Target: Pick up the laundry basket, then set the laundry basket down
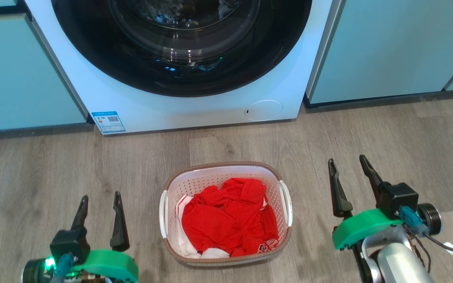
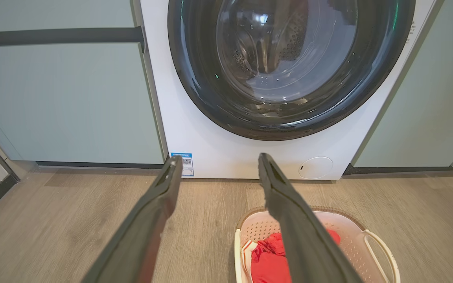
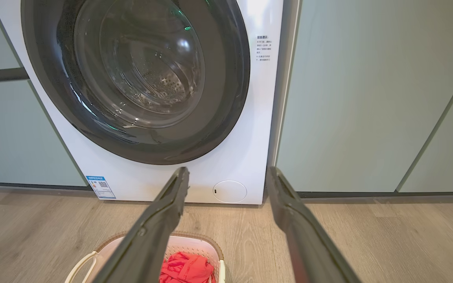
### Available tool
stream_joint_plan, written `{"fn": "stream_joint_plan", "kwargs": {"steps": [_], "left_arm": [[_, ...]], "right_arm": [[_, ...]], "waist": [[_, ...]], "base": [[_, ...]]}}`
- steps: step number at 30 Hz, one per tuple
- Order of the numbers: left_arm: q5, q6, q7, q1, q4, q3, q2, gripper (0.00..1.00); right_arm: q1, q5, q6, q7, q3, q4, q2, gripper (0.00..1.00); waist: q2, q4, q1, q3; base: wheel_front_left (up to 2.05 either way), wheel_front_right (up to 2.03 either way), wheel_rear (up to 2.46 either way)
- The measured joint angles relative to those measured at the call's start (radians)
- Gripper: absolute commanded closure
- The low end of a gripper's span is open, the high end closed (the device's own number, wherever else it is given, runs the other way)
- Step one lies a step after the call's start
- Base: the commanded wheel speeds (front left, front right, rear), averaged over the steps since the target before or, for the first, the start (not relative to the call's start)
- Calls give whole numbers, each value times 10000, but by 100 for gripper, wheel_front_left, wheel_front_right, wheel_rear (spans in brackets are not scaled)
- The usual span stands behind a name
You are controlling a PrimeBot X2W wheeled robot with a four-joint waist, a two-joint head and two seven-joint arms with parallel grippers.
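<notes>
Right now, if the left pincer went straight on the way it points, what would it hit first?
Probably the white lower front of the washer, near the blue sticker. The left pincer is open and the laundry basket sits off to its right; depth is unclear.

The green-based left gripper [image 1: 100,197], with two long dark fingers, sits low at the left, fingers parted and pointing up the head view. The matching right gripper [image 1: 347,160], on a pale rounded forearm [image 1: 401,261], stands higher in that view, its fingers equally spread.
</notes>
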Motion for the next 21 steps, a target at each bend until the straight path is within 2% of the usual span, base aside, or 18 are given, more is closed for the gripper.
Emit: {"fn": "stream_joint_plan", "kwargs": {"steps": [21], "left_arm": [[274, 8, 0, 162, 42, 84, -8, 0]], "right_arm": [[186, 0, 0, 0, -38, 65, 8, 0]], "waist": [[0, 66, 0, -135]], "base": [[0, 0, 0]]}}
